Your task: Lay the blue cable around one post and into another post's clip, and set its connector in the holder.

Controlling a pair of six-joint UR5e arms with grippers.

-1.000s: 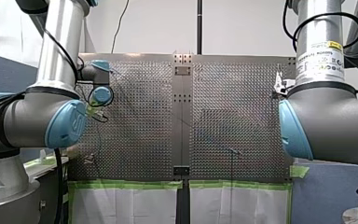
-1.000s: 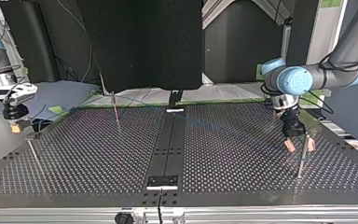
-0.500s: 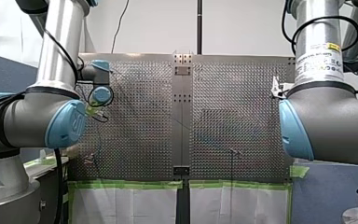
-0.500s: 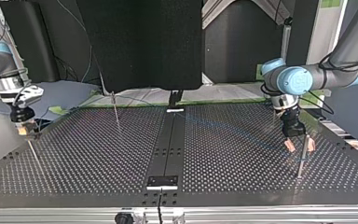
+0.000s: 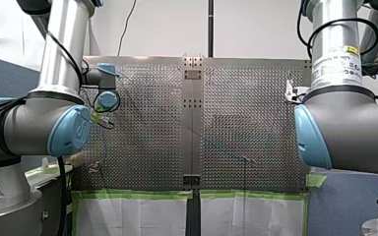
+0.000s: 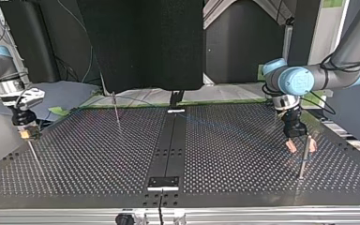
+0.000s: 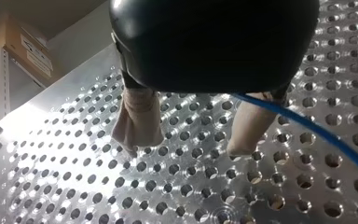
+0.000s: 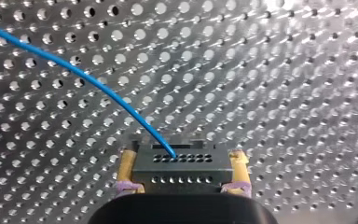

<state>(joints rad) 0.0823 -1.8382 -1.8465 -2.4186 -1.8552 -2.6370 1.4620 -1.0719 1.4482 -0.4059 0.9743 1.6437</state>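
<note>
Nearest you in the top view, the counter point(image 6: 98, 159) is one flat metal sheet pierced all over with round holes, split by a dark strip point(image 6: 171, 140) down its middle. You can count three thin metal posts on it.

The first post point(image 6: 302, 161) stands at that view's right. The left pincer point(image 6: 302, 146) hangs at its tip, its two beige pads apart with nothing clamped. You cannot tell whether the post truly stands between them. In the left wrist view the blue cable point(image 7: 317, 130) runs past one pad point(image 7: 249, 128) and off over the holes.

The second post point(image 6: 34, 157) stands at the top view's left, just beside the right pincer point(image 6: 26, 134). That pincer's two yellow pads are clamped on the one connector point(image 8: 182, 170), a black rectangular block with two rows of small holes, held above the counter. The single cable, thin, smooth and round, leaves the block's face and curves away.

Farthest back, the third post point(image 6: 116, 110) stands alone before a black panel point(image 6: 140, 42)
</note>
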